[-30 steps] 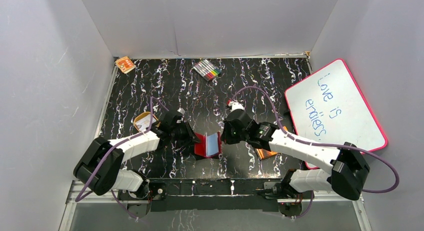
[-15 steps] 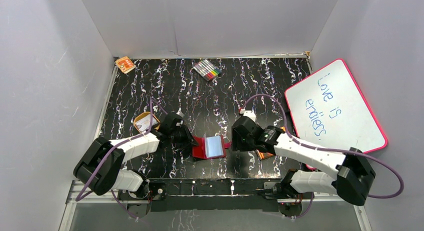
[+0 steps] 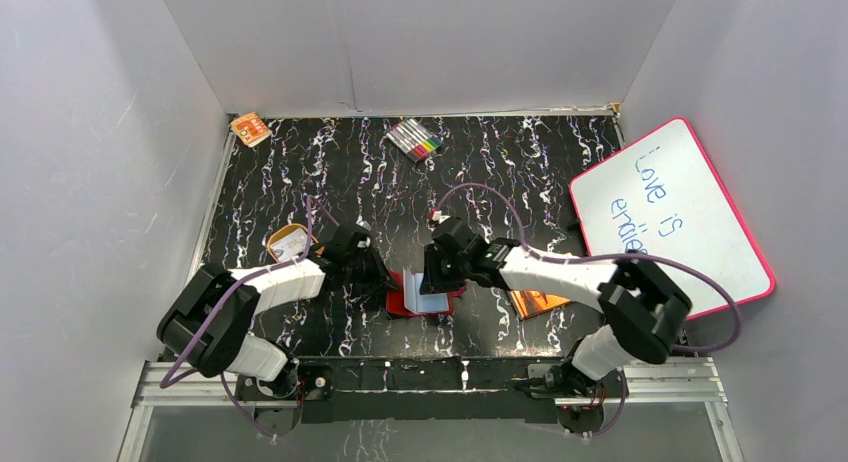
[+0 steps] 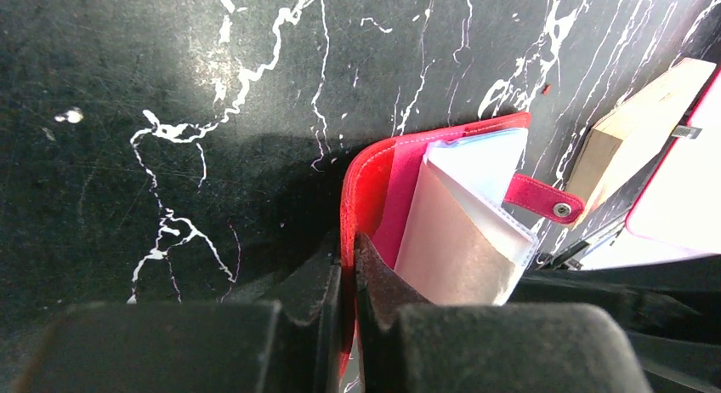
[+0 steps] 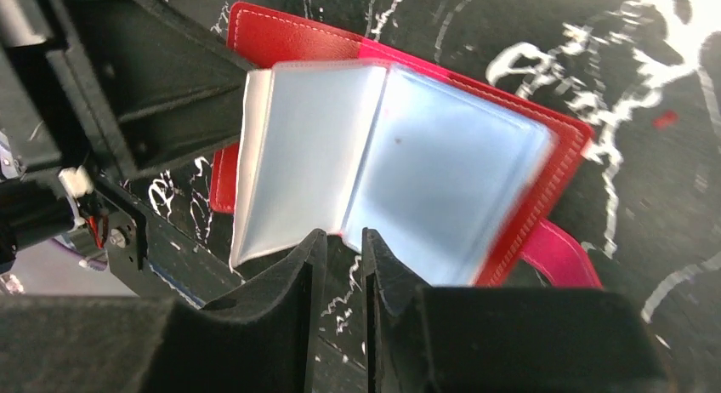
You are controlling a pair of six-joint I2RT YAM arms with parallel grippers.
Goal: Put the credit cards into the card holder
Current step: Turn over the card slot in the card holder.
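Observation:
The card holder (image 3: 428, 300), a red wallet with pale-blue clear sleeves (image 5: 400, 163), lies open on the black table between the arms. My left gripper (image 4: 349, 270) is shut on its red left cover (image 4: 374, 189), and one sleeve leaf (image 4: 463, 240) stands up beside the fingers. My right gripper (image 5: 342, 244) hovers at the near edge of the sleeves, jaws a narrow gap apart with only table between them. A pale credit card (image 3: 291, 245) lies in the orange tray at the left. No card shows in either gripper.
The orange tray (image 3: 276, 244) sits just behind my left arm. An orange-brown book (image 3: 538, 303) lies under my right forearm. A pink-framed whiteboard (image 3: 665, 212) fills the right side. Markers (image 3: 415, 139) and a small orange packet (image 3: 250, 129) lie at the back.
My right gripper let go, swung out to the right, then came back left over the wallet with jaws narrowed. The sleeves fell flat, then one leaf rose. My left grip held.

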